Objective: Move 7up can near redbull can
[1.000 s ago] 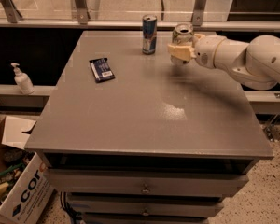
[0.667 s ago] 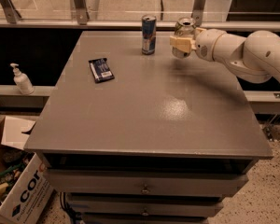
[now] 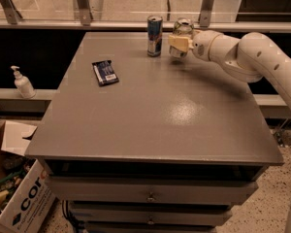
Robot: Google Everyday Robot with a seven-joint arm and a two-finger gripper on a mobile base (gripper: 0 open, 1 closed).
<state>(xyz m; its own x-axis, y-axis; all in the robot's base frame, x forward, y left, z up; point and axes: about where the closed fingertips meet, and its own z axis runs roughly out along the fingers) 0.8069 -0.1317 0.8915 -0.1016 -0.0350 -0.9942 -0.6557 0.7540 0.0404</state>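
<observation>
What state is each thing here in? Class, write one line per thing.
7up can: upright, held by the gripper beside the redbull can.
gripper: shut on the 7up can, at the far end of the table.
redbull can: upright on the table.
dark blue packet: lying flat.
pump bottle: upright.
cardboard box: open.

Reaches in from the right with a white arm (image 3: 264,57), elbow bent, rounded wrist (image 3: 211,45) pointing left. Holds the end effector (image 3: 179,44) over the far part of the desk (image 3: 150,125), just right of the redbull can (image 3: 154,35), tan fingers (image 3: 180,42) clamped on the upright 7up can (image 3: 183,27).
</observation>
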